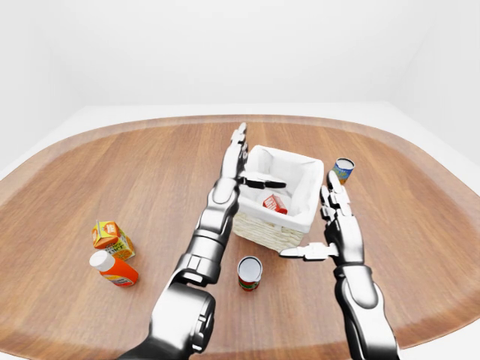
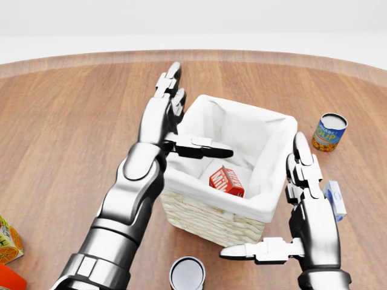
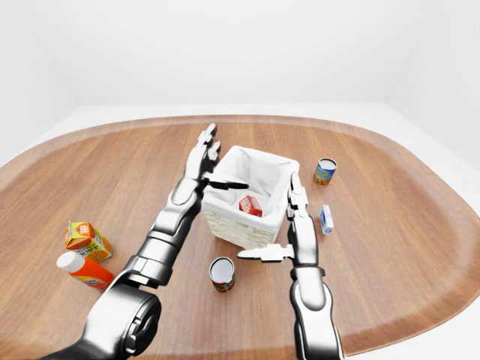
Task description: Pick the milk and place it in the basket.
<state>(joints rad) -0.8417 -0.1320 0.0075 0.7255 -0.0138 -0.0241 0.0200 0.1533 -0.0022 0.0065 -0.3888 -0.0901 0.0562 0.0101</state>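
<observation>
A red milk carton (image 2: 227,180) lies tilted inside the white-lined wicker basket (image 2: 199,219), free of both hands. My left hand (image 2: 204,115) hovers open over the basket's left rim, fingers pointing up and thumb stretched across the opening. My right hand (image 2: 263,196) stands open beside the basket's right wall, palm toward it, thumb pointing left below the wicker. Neither hand holds anything.
A soup can (image 2: 329,132) stands at the right, and a small blue-and-white box (image 2: 335,199) lies just behind my right hand. A can (image 2: 187,273) stands below the basket. An orange juice carton (image 1: 109,237) and an orange bottle (image 1: 112,268) lie at the left.
</observation>
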